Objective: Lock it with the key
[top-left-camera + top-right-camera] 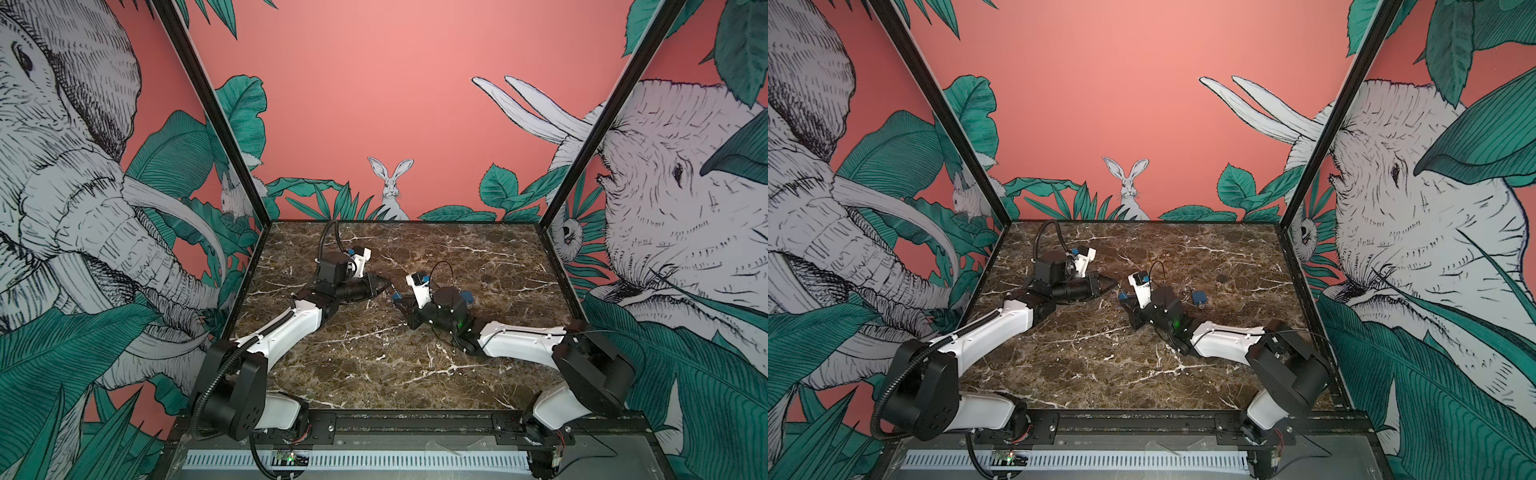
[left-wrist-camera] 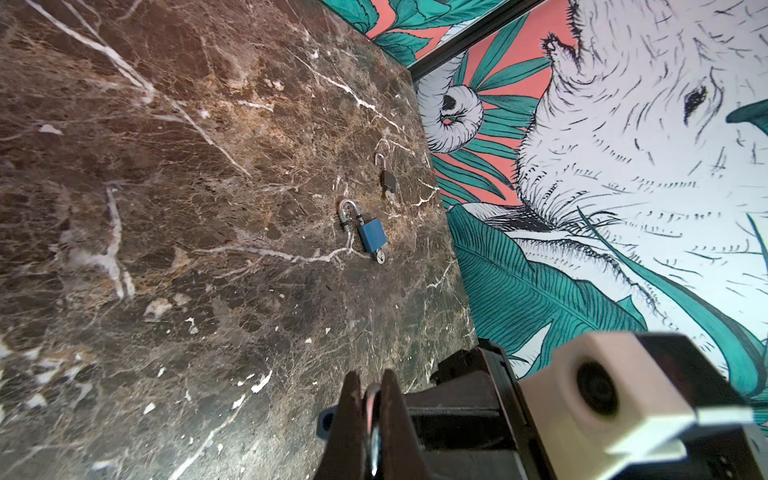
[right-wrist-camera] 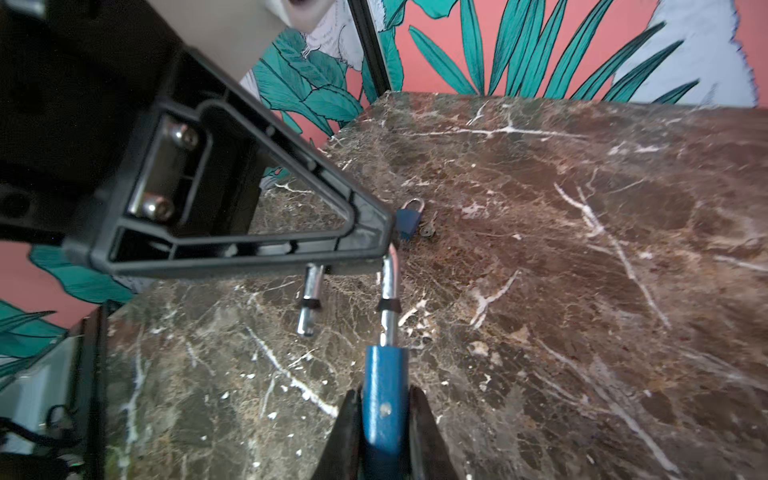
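**Open blue padlock gripped by 2 hands**

The right hand clenches the blue padlock by its body. The left hand, clamped tight, pinches the bend of the shackle straight beyond that body, along the lock's long axis. The free leg stands beside the body, off its hole, so I judge it must swing over first. Open tabletop surrounds the lock; a spare blue lock lies well apart.
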### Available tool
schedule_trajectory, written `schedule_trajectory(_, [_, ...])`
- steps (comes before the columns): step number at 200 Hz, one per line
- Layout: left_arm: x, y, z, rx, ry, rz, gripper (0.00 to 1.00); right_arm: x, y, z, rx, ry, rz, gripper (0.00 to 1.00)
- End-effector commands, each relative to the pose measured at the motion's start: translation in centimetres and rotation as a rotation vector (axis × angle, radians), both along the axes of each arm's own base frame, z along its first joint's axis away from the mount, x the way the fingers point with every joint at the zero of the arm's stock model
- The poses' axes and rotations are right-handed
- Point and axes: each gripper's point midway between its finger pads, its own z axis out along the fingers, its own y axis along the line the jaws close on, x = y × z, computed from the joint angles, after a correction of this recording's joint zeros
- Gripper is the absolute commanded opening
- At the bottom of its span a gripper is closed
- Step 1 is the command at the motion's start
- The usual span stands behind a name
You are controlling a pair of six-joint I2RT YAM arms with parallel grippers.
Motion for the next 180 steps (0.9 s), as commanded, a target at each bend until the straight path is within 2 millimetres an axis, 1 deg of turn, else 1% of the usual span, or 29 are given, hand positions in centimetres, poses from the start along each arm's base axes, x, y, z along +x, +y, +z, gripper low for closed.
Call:
schedule_trajectory(1, [1.5, 1.3, -1.0, 0.033, -0.075, 0.054, 0.00, -1.0, 1.6, 7.0, 0.254, 0.058, 0.142, 0.06])
schedule_trajectory(36, [1.8, 1.3, -1.1, 0.021, -0.117, 0.054, 0.00, 0.6, 0.4, 8.3, 0.464, 0.219, 0.152, 0.03])
schedule_trajectory(58, [1.9, 1.2, -1.3, 0.018, -0.145, 0.050, 0.00, 0.9, -0.2, 9.8, 0.552, 0.239, 0.174, 0.02])
schedule_trajectory(60, [1.9, 1.2, -1.3, 0.017, -0.149, 0.050, 0.00, 1.1, 0.0, 9.0, 0.544, 0.257, 0.170, 0.02])
schedule_trajectory(62, [1.9, 1.2, -1.3, 0.016, -0.153, 0.050, 0.00, 1.2, 0.0, 8.8, 0.544, 0.264, 0.172, 0.02])
schedule_trajectory(85, [2.1, 1.3, -1.6, 0.025, -0.180, 0.052, 0.00, 1.3, 0.0, 8.4, 0.547, 0.289, 0.176, 0.02])
schedule_trajectory(105, [2.4, 1.3, -1.8, 0.032, -0.208, 0.055, 0.00, 1.3, 0.0, 8.5, 0.549, 0.303, 0.184, 0.01])
schedule_trajectory(129, [2.7, 1.1, -2.2, 0.036, -0.220, 0.048, 0.00, 1.1, 0.0, 9.1, 0.558, 0.307, 0.202, 0.01])
schedule_trajectory(157, [2.9, 0.8, -2.7, 0.018, -0.219, 0.039, 0.00, 1.2, 0.2, 8.9, 0.546, 0.330, 0.207, 0.01])
schedule_trajectory(165, [3.1, 0.8, -2.9, 0.013, -0.218, 0.041, 0.00, 1.3, 0.1, 9.2, 0.556, 0.329, 0.212, 0.01])
schedule_trajectory(170, [2.7, 0.4, -2.9, -0.002, -0.213, 0.014, 0.00, 1.3, 0.0, 9.3, 0.563, 0.332, 0.214, 0.01])
schedule_trajectory(180, [2.7, 0.3, -3.1, -0.009, -0.208, 0.008, 0.00, 1.4, -0.1, 9.5, 0.574, 0.336, 0.217, 0.01])
